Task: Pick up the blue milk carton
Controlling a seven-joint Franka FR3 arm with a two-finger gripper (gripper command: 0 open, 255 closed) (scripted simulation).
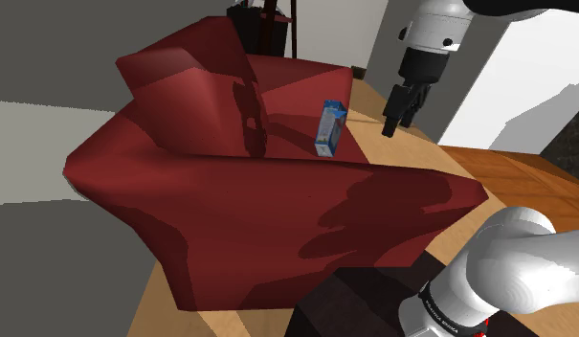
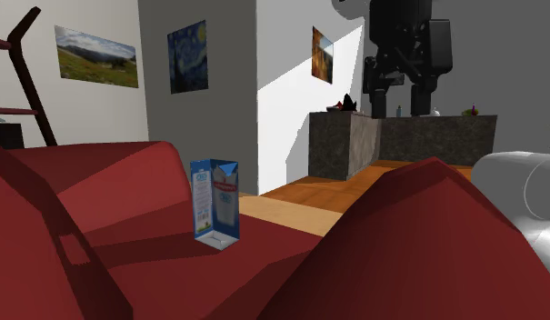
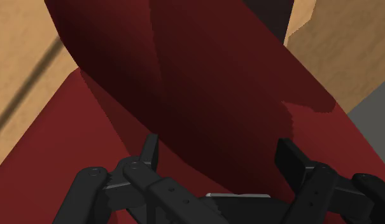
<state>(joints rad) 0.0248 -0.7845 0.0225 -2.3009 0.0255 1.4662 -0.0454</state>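
A blue and white milk carton (image 1: 329, 128) stands upright on the seat of a dark red sofa (image 1: 230, 182), near the sofa's far end in the shoulder view. From the second exterior view the carton (image 2: 215, 202) stands at the middle left on the red cushion. My black gripper (image 1: 396, 113) hangs in the air to the right of the carton and a little above it, apart from it. Its fingers (image 3: 150, 150) stand wide apart over the red sofa surface, with nothing between them.
The sofa's backrest (image 1: 182, 91) and armrest (image 1: 392, 206) rise around the seat. Wooden floor (image 1: 488, 163) lies beyond. A stone counter (image 2: 400, 141) with small items stands at the back in the second exterior view. Pictures (image 2: 187, 56) hang on the walls.
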